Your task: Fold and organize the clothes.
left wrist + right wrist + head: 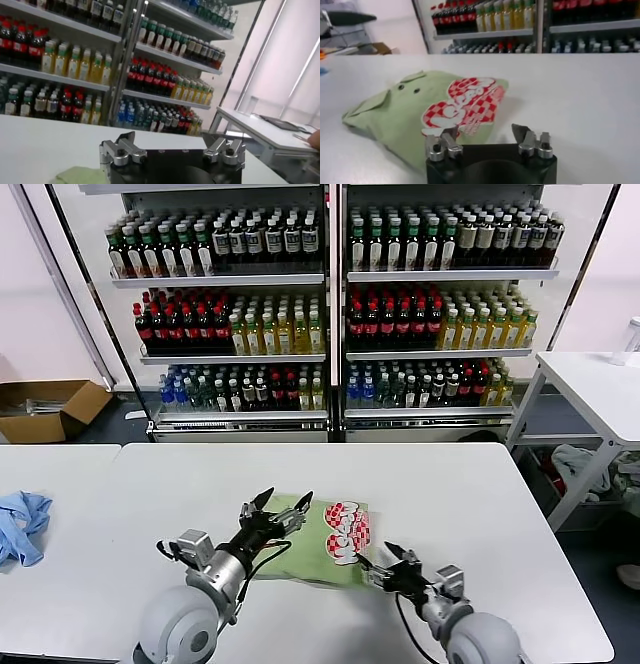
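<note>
The sage-green shirt (325,536) lies folded into a small rectangle on the white table (450,504), red-and-white graphic facing up, collar toward my left. My left gripper (282,511) is open and empty, raised just over the shirt's left part; in the left wrist view (172,145) only a corner of green fabric (80,176) shows below it. My right gripper (383,561) is open and empty, low at the shirt's near right corner. In the right wrist view (485,136) the folded shirt (427,107) lies just beyond its fingertips.
A blue cloth (22,524) lies at the table's far left edge. Drink shelves (330,304) stand behind the table. A cardboard box (50,409) sits on the floor at back left, and a second white table (600,384) stands at the right.
</note>
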`<state>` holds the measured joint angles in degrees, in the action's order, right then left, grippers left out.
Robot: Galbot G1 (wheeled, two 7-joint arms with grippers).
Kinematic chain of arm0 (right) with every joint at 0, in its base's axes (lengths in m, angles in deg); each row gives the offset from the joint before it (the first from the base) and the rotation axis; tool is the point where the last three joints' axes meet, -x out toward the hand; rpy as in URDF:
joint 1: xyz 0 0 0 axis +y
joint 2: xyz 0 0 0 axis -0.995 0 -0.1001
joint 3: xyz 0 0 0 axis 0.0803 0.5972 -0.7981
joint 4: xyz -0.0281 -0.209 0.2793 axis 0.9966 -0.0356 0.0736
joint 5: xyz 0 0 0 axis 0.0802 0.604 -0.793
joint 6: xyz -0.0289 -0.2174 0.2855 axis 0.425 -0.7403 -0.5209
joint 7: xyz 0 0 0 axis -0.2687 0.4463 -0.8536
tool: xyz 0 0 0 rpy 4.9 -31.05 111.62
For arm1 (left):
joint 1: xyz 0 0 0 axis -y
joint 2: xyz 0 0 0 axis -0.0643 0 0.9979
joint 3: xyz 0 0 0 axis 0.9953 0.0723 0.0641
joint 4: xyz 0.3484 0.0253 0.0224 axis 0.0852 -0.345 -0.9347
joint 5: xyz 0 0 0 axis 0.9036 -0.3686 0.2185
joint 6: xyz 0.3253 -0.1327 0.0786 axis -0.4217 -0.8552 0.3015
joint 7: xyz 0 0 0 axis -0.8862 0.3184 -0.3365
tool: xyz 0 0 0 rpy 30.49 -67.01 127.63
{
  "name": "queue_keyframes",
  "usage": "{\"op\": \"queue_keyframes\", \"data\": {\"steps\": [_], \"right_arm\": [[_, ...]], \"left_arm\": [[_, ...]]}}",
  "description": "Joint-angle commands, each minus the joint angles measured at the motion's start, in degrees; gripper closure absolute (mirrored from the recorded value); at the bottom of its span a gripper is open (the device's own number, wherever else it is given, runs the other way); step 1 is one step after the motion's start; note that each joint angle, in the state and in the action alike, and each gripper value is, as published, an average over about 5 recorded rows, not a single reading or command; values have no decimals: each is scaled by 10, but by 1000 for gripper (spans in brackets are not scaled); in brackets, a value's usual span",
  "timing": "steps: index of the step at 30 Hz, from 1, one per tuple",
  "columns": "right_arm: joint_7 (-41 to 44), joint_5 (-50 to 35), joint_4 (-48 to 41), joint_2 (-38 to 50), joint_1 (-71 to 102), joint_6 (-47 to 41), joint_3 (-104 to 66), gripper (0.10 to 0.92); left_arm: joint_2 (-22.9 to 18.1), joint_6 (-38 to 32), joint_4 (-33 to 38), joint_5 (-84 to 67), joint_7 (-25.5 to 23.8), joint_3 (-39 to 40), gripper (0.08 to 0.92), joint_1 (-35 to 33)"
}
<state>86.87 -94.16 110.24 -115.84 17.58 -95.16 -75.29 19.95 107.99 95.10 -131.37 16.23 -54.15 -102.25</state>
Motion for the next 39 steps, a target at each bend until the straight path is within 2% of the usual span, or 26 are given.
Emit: {"op": "queue_keyframes", "data": {"steps": [1, 11, 19, 25, 31, 34, 39], "right_arm": [[-12, 13, -60, -8, -85, -30, 99, 379], [0, 24, -15, 4, -62, -25, 58, 665], [18, 56, 52, 63, -10, -40, -45, 882], [18, 35, 49, 102, 26, -50, -126, 902], [9, 43, 48, 99, 53, -30, -155, 900], [10, 41, 58, 97, 69, -13, -177, 869], [-4, 38, 78, 91, 80, 7, -194, 735]], "left_arm": [[7, -2, 24, 16, -19, -42, 177, -39], [4, 4, 27, 14, -14, -44, 177, -42], [3, 4, 25, 12, -13, -51, 177, -42], [2, 4, 19, 11, -13, -51, 177, -34], [3, 2, 4, 12, -12, -48, 177, -22], [3, 0, 0, 12, -11, -48, 177, -20], [4, -2, 2, 12, -10, -54, 177, -26]]}}
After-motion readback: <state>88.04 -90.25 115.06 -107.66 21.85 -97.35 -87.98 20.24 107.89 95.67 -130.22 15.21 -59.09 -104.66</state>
